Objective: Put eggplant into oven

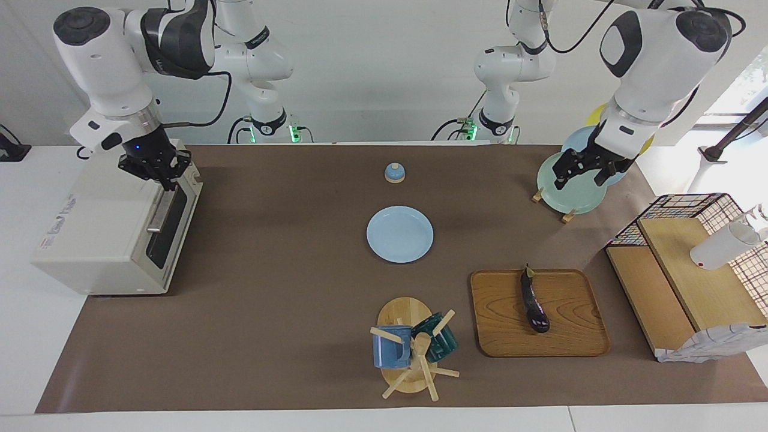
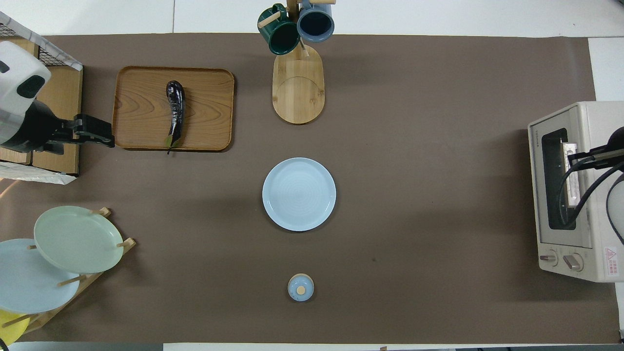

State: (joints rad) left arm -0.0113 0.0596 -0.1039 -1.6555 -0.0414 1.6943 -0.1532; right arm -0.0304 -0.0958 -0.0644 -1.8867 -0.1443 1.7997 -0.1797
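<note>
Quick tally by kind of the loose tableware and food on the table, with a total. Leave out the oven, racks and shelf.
Plates: 4 (blue plate at the table's middle; green plate, pale blue plate and yellow plate in the rack)
Mugs: 2 (green mug, blue mug)
Eggplant: 1
Wooden tray: 1
Small lid: 1
Total: 9

Light: bright, even, diffuse from above.
Shadows: soft, short beside oven (image 1: 114,228) and wooden tray (image 1: 540,313).
Glare: daylight washes out the facing view's window corner.
Focus: sharp throughout both views.
</note>
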